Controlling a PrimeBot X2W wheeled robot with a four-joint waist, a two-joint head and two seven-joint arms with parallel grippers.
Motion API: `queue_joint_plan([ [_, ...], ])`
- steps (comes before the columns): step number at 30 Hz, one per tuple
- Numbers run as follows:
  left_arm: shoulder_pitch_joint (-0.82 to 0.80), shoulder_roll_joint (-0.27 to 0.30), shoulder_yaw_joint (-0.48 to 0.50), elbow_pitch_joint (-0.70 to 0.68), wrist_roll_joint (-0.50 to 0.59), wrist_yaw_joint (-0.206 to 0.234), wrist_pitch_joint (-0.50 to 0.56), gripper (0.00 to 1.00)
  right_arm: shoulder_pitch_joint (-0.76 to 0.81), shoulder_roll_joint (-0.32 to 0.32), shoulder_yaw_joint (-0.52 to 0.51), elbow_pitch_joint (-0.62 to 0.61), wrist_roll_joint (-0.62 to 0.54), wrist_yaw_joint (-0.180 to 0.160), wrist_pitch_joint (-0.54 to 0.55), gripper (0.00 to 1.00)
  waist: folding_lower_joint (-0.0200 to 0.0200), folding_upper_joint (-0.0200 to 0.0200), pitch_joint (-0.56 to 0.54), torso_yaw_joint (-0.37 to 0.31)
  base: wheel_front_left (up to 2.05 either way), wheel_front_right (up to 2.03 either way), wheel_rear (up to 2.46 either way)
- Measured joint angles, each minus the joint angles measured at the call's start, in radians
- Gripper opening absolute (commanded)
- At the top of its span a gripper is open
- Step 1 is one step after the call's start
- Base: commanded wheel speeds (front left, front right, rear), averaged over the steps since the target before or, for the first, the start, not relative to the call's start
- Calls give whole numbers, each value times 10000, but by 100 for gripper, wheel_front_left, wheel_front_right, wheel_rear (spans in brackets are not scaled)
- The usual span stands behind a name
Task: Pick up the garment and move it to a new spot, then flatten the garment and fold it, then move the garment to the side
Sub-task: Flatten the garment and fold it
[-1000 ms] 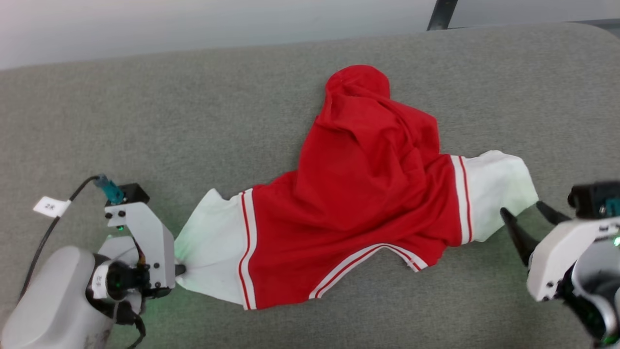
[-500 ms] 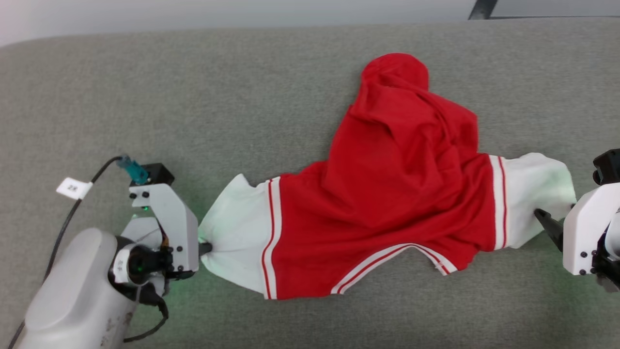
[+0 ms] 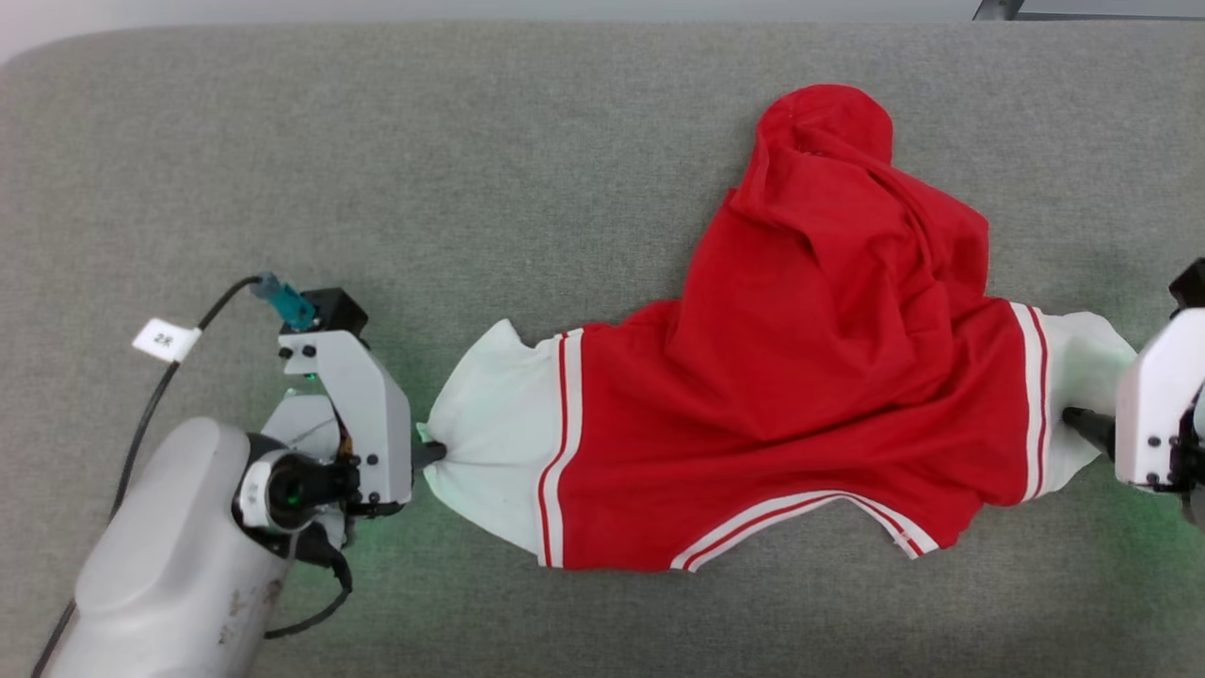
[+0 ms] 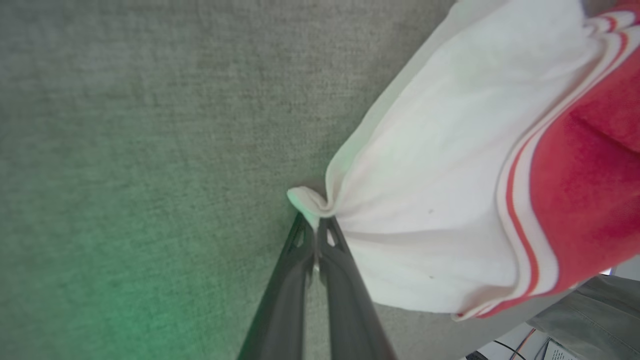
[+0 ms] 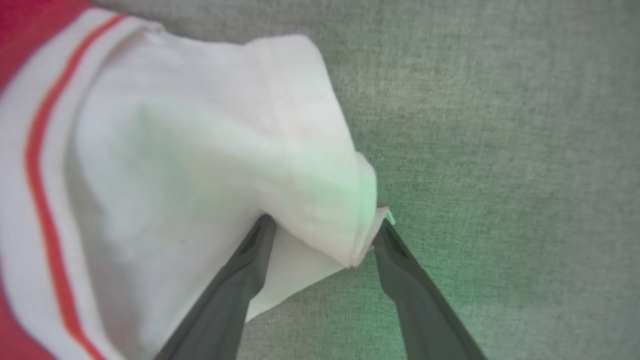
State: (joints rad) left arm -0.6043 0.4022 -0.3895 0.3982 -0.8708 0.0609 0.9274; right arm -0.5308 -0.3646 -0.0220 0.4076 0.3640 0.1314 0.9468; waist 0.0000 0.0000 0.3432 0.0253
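Note:
The garment, a red T-shirt with white sleeve ends, lies rumpled and stretched sideways on the grey cushion. My left gripper is shut on the edge of the left white sleeve; in the left wrist view the fingertips pinch a small fold of that sleeve. At the right edge my right gripper stands open. In the right wrist view its gripper straddles the corner of the right white sleeve, one finger on top of the cloth, the other beside it.
The cushion's far edge meets a pale wall strip at the top. A cable with a white tag runs by my left arm. Bare cushion lies left of and in front of the shirt.
The camera has shifted, so the whole scene sits further right and up. My right gripper has come in from beside the right sleeve and now straddles its corner. The left grip holds.

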Motion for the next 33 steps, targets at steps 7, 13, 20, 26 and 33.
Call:
queue_joint_plan([
  [7,-222,-75,-102,401,-4,-240,-82,0,-521,-232,151,610,533,-17,1091,0,0,0,-155,100,0,0,0],
  [13,-435,-27,-192,648,6,-276,46,0,-556,119,-226,374,1643,-15,2069,0,-1,0,-575,107,0,0,0],
  [20,-1278,282,-211,639,190,-194,449,0,-1375,545,-416,-309,2134,-12,2571,0,0,0,-1321,65,0,0,0],
  [26,-2423,424,-263,633,453,-165,679,0,-2537,1060,-476,-412,2220,-12,2585,0,0,0,-2145,26,0,0,0],
  [33,-4233,395,-259,1164,1028,-261,29,0,-4270,1649,-629,201,1687,-12,982,0,0,0,-3073,3,0,0,0],
])
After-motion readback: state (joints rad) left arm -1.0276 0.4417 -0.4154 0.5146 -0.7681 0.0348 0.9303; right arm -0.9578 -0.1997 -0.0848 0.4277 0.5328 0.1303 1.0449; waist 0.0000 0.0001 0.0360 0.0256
